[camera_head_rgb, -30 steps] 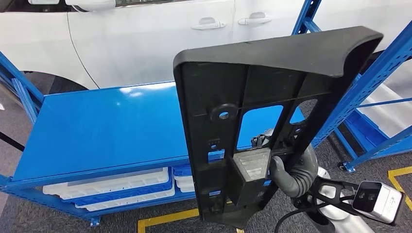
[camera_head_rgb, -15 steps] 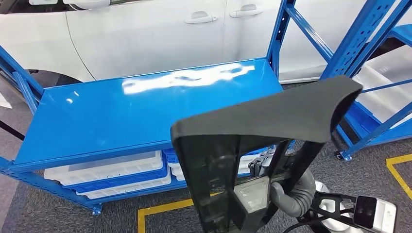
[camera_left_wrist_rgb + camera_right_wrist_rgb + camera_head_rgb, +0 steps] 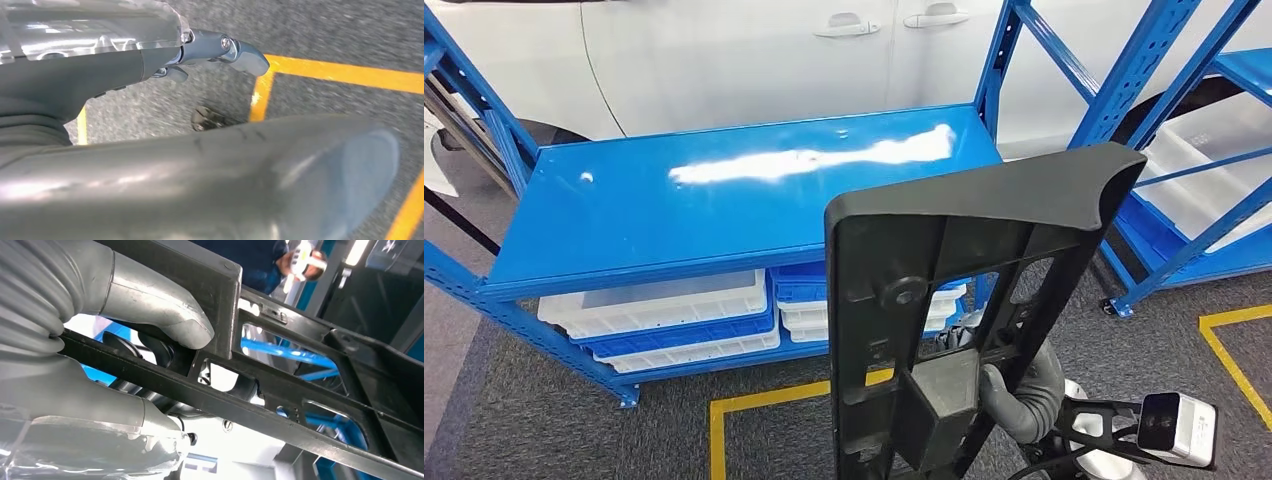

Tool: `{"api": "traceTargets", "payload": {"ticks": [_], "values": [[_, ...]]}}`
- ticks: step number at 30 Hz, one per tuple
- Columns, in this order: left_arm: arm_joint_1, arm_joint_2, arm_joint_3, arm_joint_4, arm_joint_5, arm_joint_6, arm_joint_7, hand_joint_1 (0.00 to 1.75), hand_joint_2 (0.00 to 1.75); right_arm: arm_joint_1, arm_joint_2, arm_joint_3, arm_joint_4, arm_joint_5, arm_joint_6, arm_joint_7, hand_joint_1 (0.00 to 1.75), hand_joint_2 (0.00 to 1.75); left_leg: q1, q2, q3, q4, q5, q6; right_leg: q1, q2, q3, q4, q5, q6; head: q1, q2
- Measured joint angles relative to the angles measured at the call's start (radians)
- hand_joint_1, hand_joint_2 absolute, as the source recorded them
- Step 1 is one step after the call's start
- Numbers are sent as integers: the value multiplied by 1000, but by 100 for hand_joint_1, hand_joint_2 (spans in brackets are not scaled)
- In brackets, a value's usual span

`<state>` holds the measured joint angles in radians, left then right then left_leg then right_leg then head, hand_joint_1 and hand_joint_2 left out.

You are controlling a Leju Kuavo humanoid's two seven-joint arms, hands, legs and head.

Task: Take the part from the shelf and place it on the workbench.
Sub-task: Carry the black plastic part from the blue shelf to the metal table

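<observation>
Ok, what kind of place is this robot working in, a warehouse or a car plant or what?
Most likely a car factory or its parts store. Blue steel racking stands around a blue shelf, with white trays stacked beneath it, a white car is parked right behind, and yellow lines mark the floor.

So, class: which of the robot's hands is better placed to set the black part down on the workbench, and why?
The right hand: it already grips the black part upright in front of the blue shelf. The left hand hangs over the floor, holding nothing.
</observation>
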<state>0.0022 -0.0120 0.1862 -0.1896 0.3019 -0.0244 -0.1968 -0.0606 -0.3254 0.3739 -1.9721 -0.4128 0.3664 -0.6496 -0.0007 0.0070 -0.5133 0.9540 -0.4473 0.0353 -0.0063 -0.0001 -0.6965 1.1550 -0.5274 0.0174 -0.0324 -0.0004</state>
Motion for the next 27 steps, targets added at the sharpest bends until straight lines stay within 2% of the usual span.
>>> {"api": "traceTargets", "payload": {"ticks": [1, 2, 3, 4, 5, 6, 7, 8, 9, 11, 12, 13, 15, 16, 17, 18, 19, 20, 21, 22, 23, 24, 25, 26, 27], "values": [[1, 0, 0, 0, -1, 0, 1, 0, 0, 10, 1, -10, 3, 0, 4, 1, 175, 175, 0, 1, -16, 2, 12, -1, -4, 0, -10, 62, -34, 6, 0, 0], [2, 0, 0, 0, -2, 0, 2, 0, 0, 19, 2, -18, 7, 0, 8, 1, 175, 175, 1, 2, -34, 6, 23, -3, -8, 0, -11, 109, -42, 11, 0, 0], [3, 0, 0, 0, -3, 0, 4, 0, 0, 26, 3, -26, 10, 0, 11, 1, 175, 175, 2, 2, -53, 12, 33, -6, -13, 0, 1, 127, -28, 16, 0, 0], [2, -1, 0, 0, -5, 0, 5, 0, 0, 29, 4, -33, 12, 0, 14, 2, 175, 175, 4, 3, -72, 20, 42, -10, -18, -1, 32, 109, -1, 21, 0, 0], [1, -1, 0, 0, -6, 0, 6, 0, 0, 30, 5, -38, 14, 0, 16, 4, 175, 175, 6, 3, -90, 30, 50, -15, -22, -1, 79, 59, 22, 25, 0, 0], [0, -1, 0, 0, -7, 1, 7, 0, 0, 29, 8, -43, 14, 0, 18, 6, 175, 175, 7, 2, -106, 41, 55, -21, -24, -1, 134, -13, 24, 28, 0, 0], [-1, -2, 0, 0, -8, 2, 8, 0, 0, 28, 11, -46, 14, 0, 21, 7, 175, 175, 7, 2, -118, 50, 60, -28, -23, 1, 179, -74, 16, 24, -1, 0], [-2, -1, 0, 0, -8, 2, 8, 0, 0, 27, 13, -48, 15, 1, 23, 9, 175, 175, 6, 2, -125, 57, 66, -34, -21, 3, 207, -119, 2, 17, -1, 0], [-2, -1, 0, 0, -8, 3, 8, 0, 0, 27, 15, -50, 15, 2, 26, 10, 175, 175, 6, 1, -128, 60, 73, -41, -16, 4, 217, -141, -9, 7, -2, 0], [-1, -2, 0, 0, -9, 3, 8, 0, 0, 26, 19, -51, 16, 4, 29, 11, 175, 175, 9, 0, -132, 59, 84, -55, -14, 3, 206, -145, 3, -16, -2, 0], [0, -2, 0, 1, -10, 4, 8, 0, 0, 26, 21, -52, 16, 5, 29, 11, 175, 175, 12, 0, -139, 67, 70, -61, -14, 1, 196, -146, 15, -26, -2, 0], [2, -2, 0, 1, -11, 4, 8, 0, 0, 26, 24, -52, 17, 6, 30, 11, 175, 175, 14, -1, -149, 92, 35, -66, -15, -1, 184, -148, 28, -34, -2, 0], [2, -3, -1, 2, -14, 5, 8, 0, 0, 26, 28, -54, 19, 6, 31, 11, 175, 175, 15, -2, -179, 202, -75, -73, -13, -3, 153, -148, 54, -44, -2, 0], [2, -2, -1, 2, -16, 5, 8, 0, 0, 26, 28, -55, 20, 6, 31, 11, 175, 175, 16, -2, -191, 269, -118, -75, -11, -3, 136, -147, 67, -45, -2, 0], [1, -1, -1, 2, -16, 5, 8, 0, 0, 26, 29, -56, 22, 6, 31, 11, 175, 175, 16, -2, -194, 322, -136, -77, -9, -3, 119, -146, 80, -46, -2, 0], [1, 0, -1, 2, -17, 5, 8, 0, 0, 26, 30, -57, 24, 6, 32, 11, 175, 175, 16, -2, -183, 346, -129, -76, -7, -4, 102, -144, 92, -45, -2, 0], [0, 0, -1, 2, -17, 5, 8, 0, 0, 26, 31, -58, 26, 6, 33, 11, 175, 175, 15, -2, -155, 333, -105, -73, -6, -4, 87, -143, 103, -44, -2, 0], [-1, 1, -1, 2, -17, 6, 8, 0, 0, 26, 32, -59, 27, 6, 34, 11, 175, 175, 14, -2, -108, 286, -77, -67, -4, -3, 73, -141, 113, -42, -2, 0], [-2, 3, -1, 1, -17, 7, 8, 0, 0, 26, 33, -60, 28, 6, 36, 11, 175, 175, 11, -3, -49, 211, -66, -58, -3, -4, 62, -139, 123, -40, -2, 0], [-4, 5, -1, 1, -17, 9, 8, 0, 0, 25, 35, -61, 29, 6, 39, 11, 175, 175, 7, -4, 10, 128, -68, -50, -2, -4, 54, -138, 132, -36, -2, 0], [-5, 7, -1, 1, -17, 11, 8, 0, 0, 23, 36, -62, 30, 6, 41, 11, 175, 175, 3, -4, 51, 66, -77, -44, -2, -5, 51, -138, 142, -32, -2, 0], [-7, 9, -1, 1, -17, 13, 8, 0, 0, 20, 38, -63, 31, 6, 44, 11, 175, 175, -1, -5, 72, 27, -87, -39, -4, -7, 49, -140, 151, -26, -2, 0], [-7, 10, -1, 1, -17, 16, 8, 0, 0, 17, 40, -64, 32, 6, 46, 11, 175, 175, -3, -4, 75, 13, -85, -36, -5, -8, 49, -143, 161, -19, -2, 0], [-7, 10, -1, 1, -17, 18, 8, 0, 0, 14, 42, -64, 34, 6, 47, 11, 175, 175, -3, -3, 68, 11, -74, -32, -6, -8, 48, -147, 169, -13, -2, 0], [-8, 10, -1, 2, -17, 19, 9, 0, 0, 12, 44, -64, 35, 6, 47, 11, 175, 175, -3, -1, 62, 6, -60, -26, -7, -7, 43, -145, 165, -7, -2, 0]]}}
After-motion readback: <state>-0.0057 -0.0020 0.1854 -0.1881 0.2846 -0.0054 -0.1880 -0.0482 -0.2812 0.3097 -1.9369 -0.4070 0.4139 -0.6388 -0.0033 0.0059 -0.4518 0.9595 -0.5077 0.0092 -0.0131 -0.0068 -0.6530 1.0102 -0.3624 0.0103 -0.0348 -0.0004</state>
